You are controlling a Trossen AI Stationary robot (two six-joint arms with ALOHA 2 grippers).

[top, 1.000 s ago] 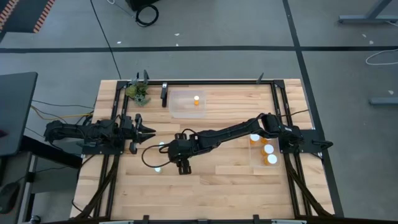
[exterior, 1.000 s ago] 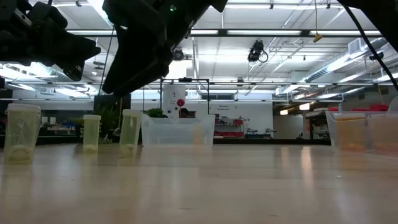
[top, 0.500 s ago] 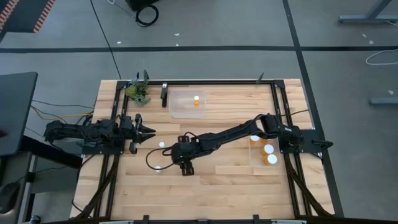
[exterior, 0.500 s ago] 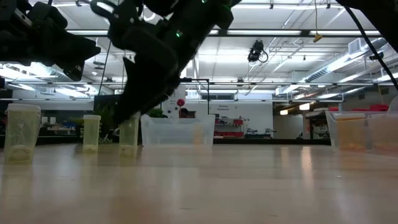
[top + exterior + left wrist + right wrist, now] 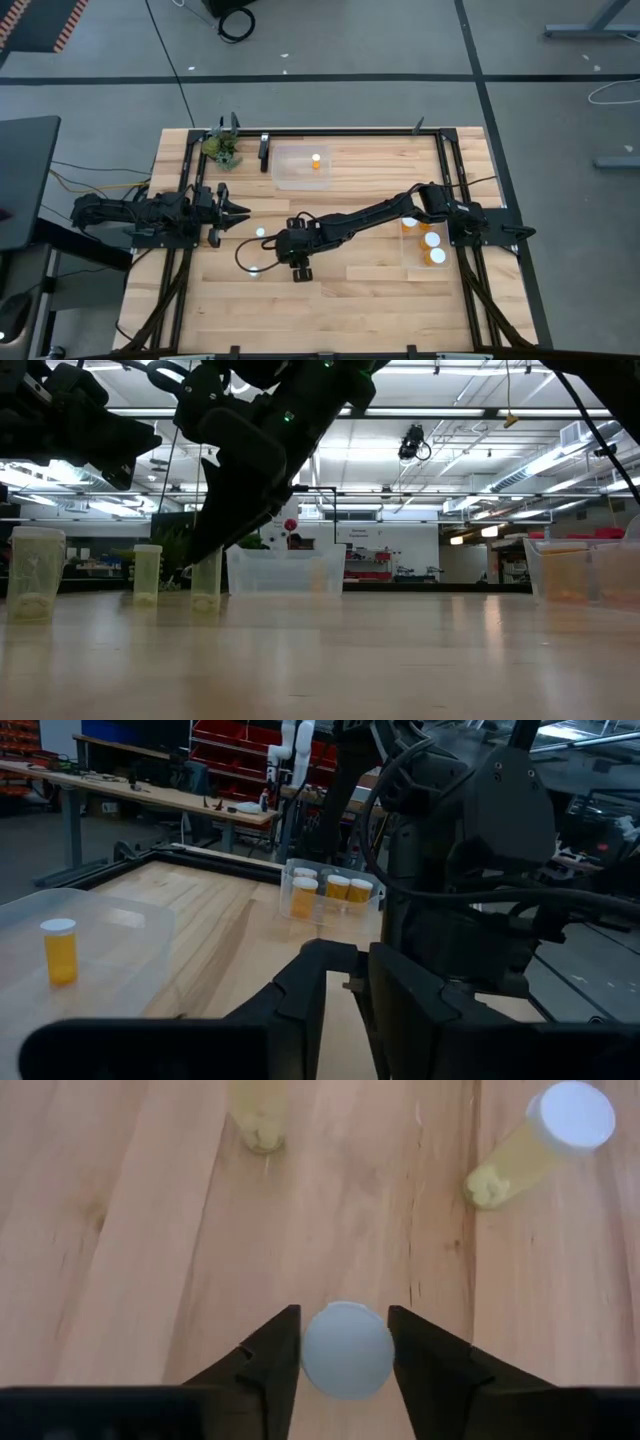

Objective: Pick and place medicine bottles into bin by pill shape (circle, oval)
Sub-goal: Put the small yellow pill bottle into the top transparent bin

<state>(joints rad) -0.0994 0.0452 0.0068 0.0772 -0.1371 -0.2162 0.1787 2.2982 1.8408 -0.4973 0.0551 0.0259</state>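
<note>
Gripping an upright pale yellowish plastic pill bottle with a round white cap [image 5: 347, 1351], the right gripper [image 5: 345, 1352] hangs directly overhead.

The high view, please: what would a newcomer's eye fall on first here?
The long right arm reaching across the table, its right gripper closed on a white-capped medicine bottle. Next, the clear bin at the far edge holding one bottle, and the right-hand bin with four. The left gripper waits at the left edge.
</note>
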